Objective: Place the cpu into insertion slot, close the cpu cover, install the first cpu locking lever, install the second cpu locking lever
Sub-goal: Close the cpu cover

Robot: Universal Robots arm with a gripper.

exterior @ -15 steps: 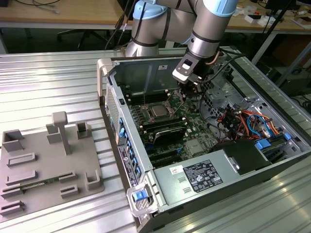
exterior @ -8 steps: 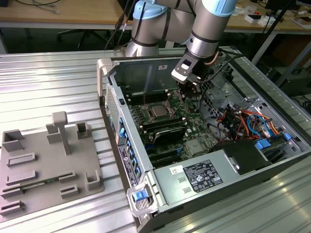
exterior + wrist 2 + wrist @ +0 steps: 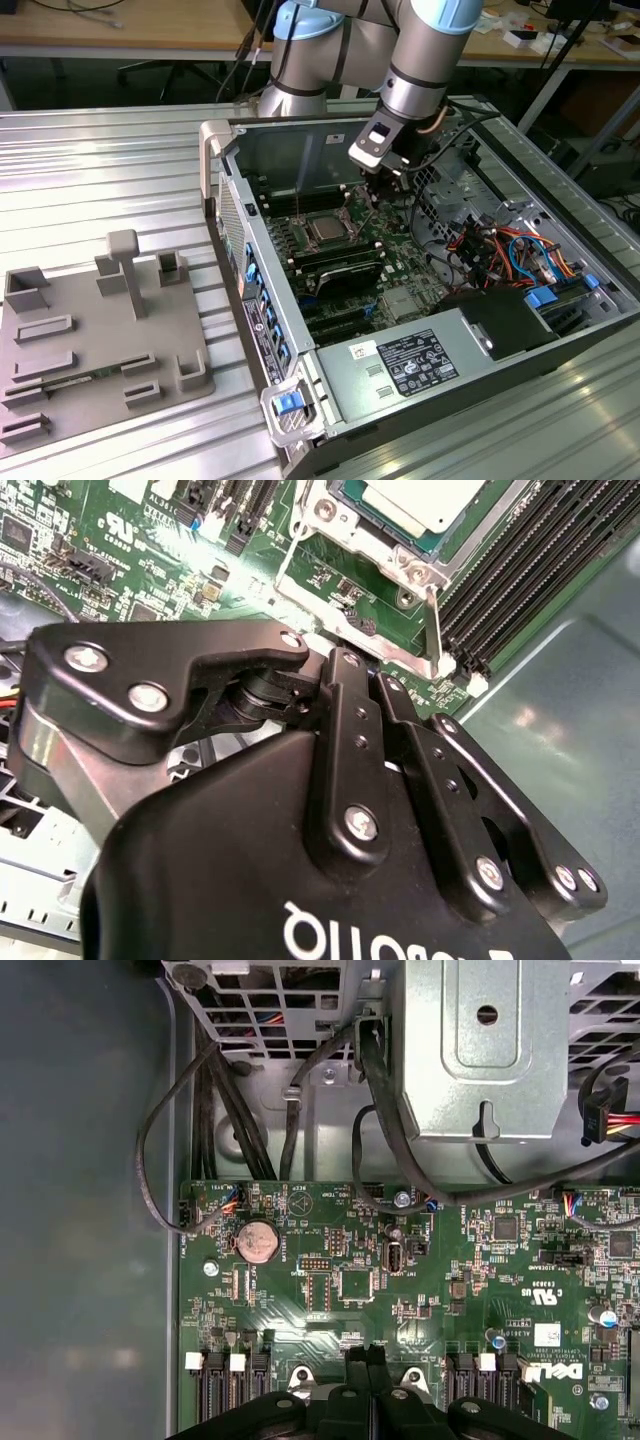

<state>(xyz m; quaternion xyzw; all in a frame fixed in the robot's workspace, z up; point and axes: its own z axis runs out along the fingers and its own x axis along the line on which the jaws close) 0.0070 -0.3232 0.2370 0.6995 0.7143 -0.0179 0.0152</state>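
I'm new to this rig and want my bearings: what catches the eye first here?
The open computer case sits on the metal table, with the arm reaching in. Its gripper hangs shut over the green board, near the silver-topped cpu.

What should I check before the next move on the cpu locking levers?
1. cpu seated flat: ok.
2. cpu cover down around the cpu: not ok, still raised.
3. Locking lever beside the cover latched: cannot tell.
4. Pincer shut, fingertips together in the first wrist view: ok.
5. Pincer above the motherboard, to the exterior view's right of the cover: ok.
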